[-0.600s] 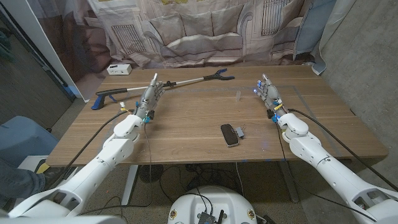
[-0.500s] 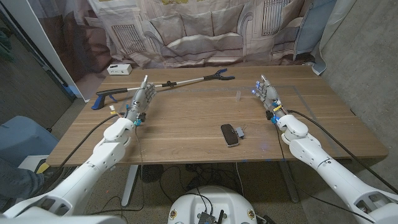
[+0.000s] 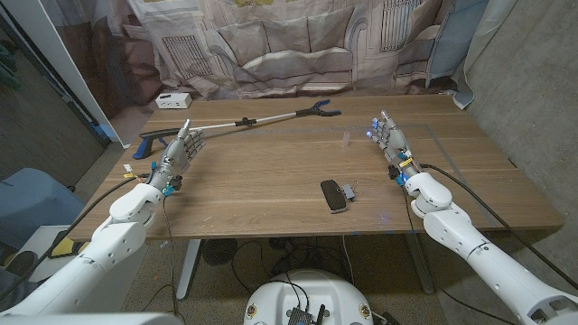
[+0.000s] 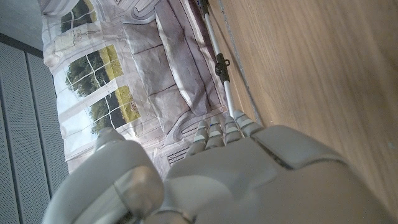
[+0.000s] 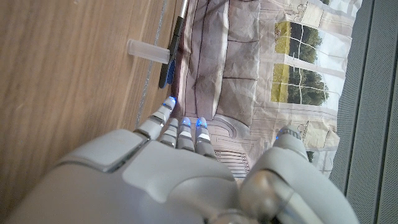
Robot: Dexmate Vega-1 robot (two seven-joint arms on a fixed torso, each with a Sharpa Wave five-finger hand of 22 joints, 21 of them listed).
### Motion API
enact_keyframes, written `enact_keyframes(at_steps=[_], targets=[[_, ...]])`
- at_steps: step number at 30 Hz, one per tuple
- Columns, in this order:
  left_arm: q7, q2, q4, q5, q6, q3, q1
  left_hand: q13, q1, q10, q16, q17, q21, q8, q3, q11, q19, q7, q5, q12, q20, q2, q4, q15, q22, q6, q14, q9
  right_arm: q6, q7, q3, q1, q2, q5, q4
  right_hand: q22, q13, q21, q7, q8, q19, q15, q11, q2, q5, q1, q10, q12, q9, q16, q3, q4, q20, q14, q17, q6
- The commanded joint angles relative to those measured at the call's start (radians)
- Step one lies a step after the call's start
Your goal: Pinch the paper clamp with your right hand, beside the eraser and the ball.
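Note:
A small dark paper clamp (image 3: 350, 191) lies on the wooden table (image 3: 271, 171), touching the right side of a black oblong object (image 3: 334, 196) near the front edge. My right hand (image 3: 388, 138) stands at the table's right, well behind and to the right of the clamp, fingers straight and holding nothing; the right wrist view shows it (image 5: 168, 174) too. My left hand (image 3: 175, 151) hovers at the table's left edge with its fingers stretched out and nothing in them, as the left wrist view (image 4: 236, 174) also shows.
A long reacher-grabber (image 3: 244, 121) lies slantwise across the far left of the table, its blue handle close to my left hand. A white box (image 3: 172, 100) sits at the back left. A small clear tube (image 3: 346, 138) stands left of my right hand.
My left arm has swung outward to the left, from over the grabber's pole to the table's left edge. The right hand has barely moved. The clamp has stayed put.

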Motion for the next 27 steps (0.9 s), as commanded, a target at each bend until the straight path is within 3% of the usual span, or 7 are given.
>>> enact_keyframes(at_steps=[1,9,16,19,27], targets=[[0.060,-0.002,-0.086,0.044,0.041,0.026,-0.020,0.002,0.016,0.022,0.005,0.004,0.008,0.010,0.002,-0.004,0.012,0.040,-0.004,0.007,0.007,0.004,-0.009,-0.001,0.002,0.022,0.018,0.003,0.028,0.029,0.024,-0.037,-0.025,0.019,-0.025,0.005,0.002,0.006,-0.002,0.003,0.009,0.002,0.007,0.003,0.005,0.013,0.007,0.004,0.004,0.008,-0.001,-0.007,0.002,0.010,0.002,0.005],[0.100,-0.024,-0.131,0.121,0.067,0.093,-0.080,0.002,0.022,0.030,0.003,0.004,0.006,0.010,0.005,-0.007,0.013,0.034,-0.006,0.007,0.009,0.004,-0.013,-0.005,0.002,0.035,0.025,0.003,0.050,0.042,0.043,-0.059,-0.043,0.024,-0.035,0.005,0.002,0.005,-0.002,0.001,0.008,0.004,0.007,0.003,0.005,0.014,0.010,0.004,0.004,0.007,-0.001,-0.007,0.003,0.010,0.002,0.004],[0.118,-0.032,-0.140,0.142,0.039,0.098,-0.074,0.002,0.030,0.052,0.005,0.004,0.006,0.010,0.009,-0.015,0.027,0.032,-0.009,0.011,0.014,0.005,-0.019,-0.012,0.002,0.052,0.045,0.003,0.061,-0.005,0.072,-0.115,-0.080,-0.011,-0.105,0.005,0.002,0.004,-0.002,0.001,0.008,0.006,0.007,0.007,0.005,0.018,0.015,0.005,0.004,0.008,0.001,-0.008,0.005,0.013,0.002,0.005],[0.125,-0.031,-0.136,0.153,0.033,0.101,-0.071,0.002,0.036,0.067,0.008,0.004,0.009,0.011,0.012,-0.013,0.044,0.030,-0.010,0.013,0.004,0.005,-0.023,-0.016,0.002,0.072,0.066,0.004,0.061,-0.012,0.079,-0.130,-0.097,-0.025,-0.123,0.006,0.002,0.004,-0.003,0.001,0.009,0.006,0.006,0.008,0.005,0.020,0.018,0.005,0.004,0.008,0.003,-0.009,0.006,0.016,0.002,0.008],[0.101,-0.017,-0.137,0.152,0.006,0.095,-0.057,0.002,0.041,0.078,0.007,0.004,0.008,0.011,0.014,-0.014,0.051,0.030,-0.011,0.014,0.003,0.004,-0.027,-0.015,0.002,0.082,0.075,0.004,0.072,-0.065,0.104,-0.199,-0.108,-0.049,-0.185,0.006,0.003,0.004,-0.004,0.003,0.012,0.004,0.004,0.011,0.004,0.027,0.027,0.007,0.004,0.010,0.006,-0.011,0.007,0.023,0.001,0.015]])
